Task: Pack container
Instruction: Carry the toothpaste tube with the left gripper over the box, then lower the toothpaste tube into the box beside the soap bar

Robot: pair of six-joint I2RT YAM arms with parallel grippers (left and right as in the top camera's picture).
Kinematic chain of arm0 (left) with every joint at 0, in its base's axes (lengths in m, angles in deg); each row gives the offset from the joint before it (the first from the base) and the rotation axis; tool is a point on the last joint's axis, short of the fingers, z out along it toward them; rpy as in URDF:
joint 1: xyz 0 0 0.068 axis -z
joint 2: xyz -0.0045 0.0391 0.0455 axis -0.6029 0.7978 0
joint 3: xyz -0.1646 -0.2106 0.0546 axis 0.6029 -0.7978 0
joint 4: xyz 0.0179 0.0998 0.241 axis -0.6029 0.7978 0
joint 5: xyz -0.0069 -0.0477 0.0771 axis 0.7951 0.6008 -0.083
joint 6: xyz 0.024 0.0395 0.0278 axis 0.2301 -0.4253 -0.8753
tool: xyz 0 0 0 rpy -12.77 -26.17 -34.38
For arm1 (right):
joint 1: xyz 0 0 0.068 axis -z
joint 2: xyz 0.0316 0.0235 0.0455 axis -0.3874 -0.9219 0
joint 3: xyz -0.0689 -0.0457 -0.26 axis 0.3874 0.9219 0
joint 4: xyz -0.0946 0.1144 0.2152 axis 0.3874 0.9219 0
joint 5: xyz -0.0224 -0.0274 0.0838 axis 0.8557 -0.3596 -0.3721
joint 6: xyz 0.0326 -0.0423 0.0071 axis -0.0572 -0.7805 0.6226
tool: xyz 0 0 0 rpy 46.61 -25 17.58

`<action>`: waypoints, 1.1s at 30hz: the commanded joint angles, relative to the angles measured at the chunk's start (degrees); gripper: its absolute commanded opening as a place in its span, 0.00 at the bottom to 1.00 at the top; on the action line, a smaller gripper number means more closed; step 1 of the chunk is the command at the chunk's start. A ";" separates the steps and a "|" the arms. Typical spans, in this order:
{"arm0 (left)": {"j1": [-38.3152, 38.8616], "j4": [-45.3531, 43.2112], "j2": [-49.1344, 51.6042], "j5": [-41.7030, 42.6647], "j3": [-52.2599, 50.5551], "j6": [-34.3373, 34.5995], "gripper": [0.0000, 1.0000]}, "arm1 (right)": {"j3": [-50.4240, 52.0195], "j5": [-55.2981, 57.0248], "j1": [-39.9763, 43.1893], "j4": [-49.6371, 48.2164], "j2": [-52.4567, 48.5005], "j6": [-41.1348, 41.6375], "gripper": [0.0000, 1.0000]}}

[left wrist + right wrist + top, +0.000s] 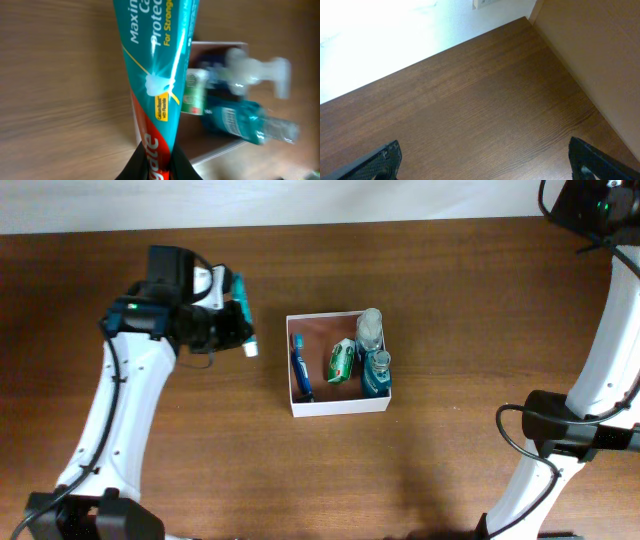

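Observation:
The container [338, 407], a square shallow white-walled box with a reddish-brown inside, stands mid-table. It holds a blue toothbrush [300, 367], a green packet [342, 361], a clear bottle [370, 328] and a teal mouthwash bottle [376, 373]. My left gripper [228, 308] is shut on a teal and red toothpaste tube [243, 315], held above the table left of the container. In the left wrist view the tube [160, 70] runs up from the jaws [159, 162], with the container [220, 150] beyond. My right gripper [485, 160] is open and empty over bare wood.
The right arm's base and links [570, 430] stand at the table's right side. The left arm [120, 400] reaches in from the lower left. A pale wall borders the table's far edge [395, 40].

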 commanded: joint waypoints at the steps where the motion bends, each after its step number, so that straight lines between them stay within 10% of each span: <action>1: 5.01 -3.13 -0.70 3.87 1.05 2.23 0.05 | -0.37 0.48 0.15 -0.07 0.44 0.00 0.98; 15: 22.18 -11.61 1.33 -9.01 1.03 6.23 0.05 | -0.37 0.48 0.15 -0.09 0.44 0.00 0.99; 33: 23.76 -13.92 14.43 -8.35 1.03 9.84 0.06 | -0.37 0.50 0.15 -0.07 0.44 0.02 0.98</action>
